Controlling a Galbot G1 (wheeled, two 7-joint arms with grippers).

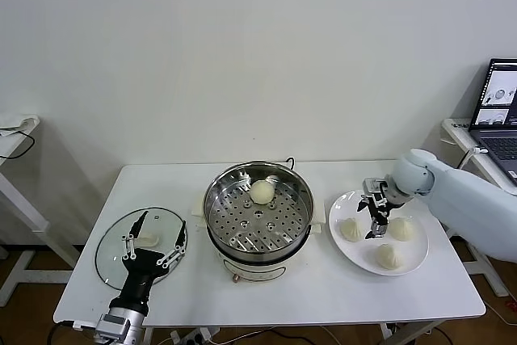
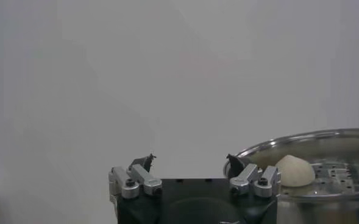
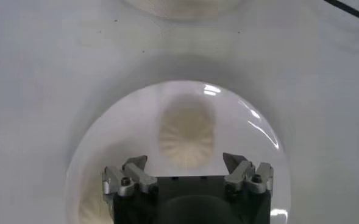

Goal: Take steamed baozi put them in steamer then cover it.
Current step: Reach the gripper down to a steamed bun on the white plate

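The shiny steamer [image 1: 223, 199] stands mid-table with one cream-white baozi [image 1: 261, 191] on its perforated tray. Three more baozi [image 1: 350, 229] [image 1: 401, 228] [image 1: 388, 256] lie on a white plate [image 1: 363, 253] to its right. My right gripper [image 1: 376, 228] hangs open just above the plate, between two buns. In the right wrist view the right gripper [image 3: 185, 161] is spread over one pleated baozi [image 3: 186, 137]. The glass cover [image 1: 113, 248] lies flat at the table's left. My left gripper [image 1: 151, 250] is open above it, empty. From the left wrist, the left gripper [image 2: 189, 163] faces the wall, with the steamer [image 2: 313, 141] off to the right.
A laptop [image 1: 501, 103] sits on a side table at the far right, and another small table [image 1: 16, 131] stands at the far left. A black cable [image 1: 288, 161] runs behind the steamer. The white wall is close behind the table.
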